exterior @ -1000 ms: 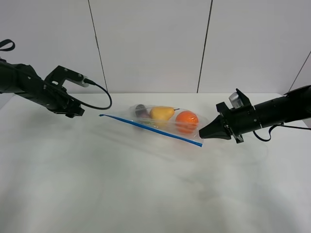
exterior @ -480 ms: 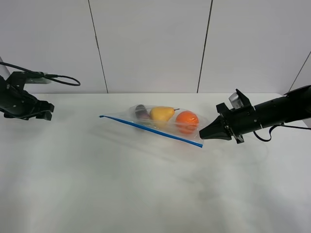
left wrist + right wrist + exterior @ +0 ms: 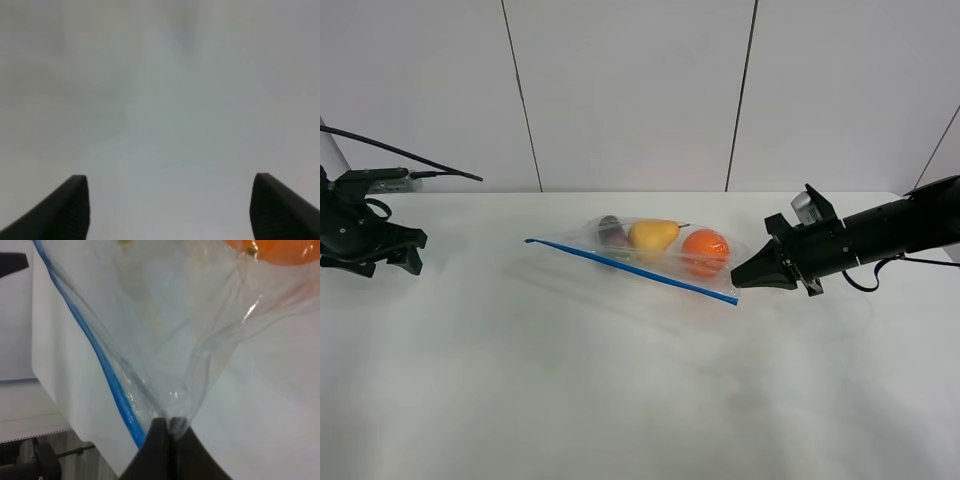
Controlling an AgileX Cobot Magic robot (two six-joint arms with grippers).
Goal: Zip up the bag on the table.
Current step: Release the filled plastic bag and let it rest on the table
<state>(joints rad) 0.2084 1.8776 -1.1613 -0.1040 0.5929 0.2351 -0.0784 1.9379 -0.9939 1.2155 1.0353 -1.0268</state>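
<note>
right gripper (image 3: 169,426) pinches the corner of the one bag (image 3: 650,262); left gripper (image 3: 170,200), spread wide, is well apart from it across the table (image 3: 620,400); three fruits (image 3: 653,236) inside.

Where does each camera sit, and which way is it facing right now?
Exterior high: mounted high, looking down at the table and bag; both arms show, left pincer and right pincer.
Left wrist: on the left arm, facing bare table; the open left pincer's tips show.
Right wrist: on the right arm, facing the bag corner pinched in the right pincer.
Shared: exterior and right wrist both show the blue zipper strip and orange.
</note>
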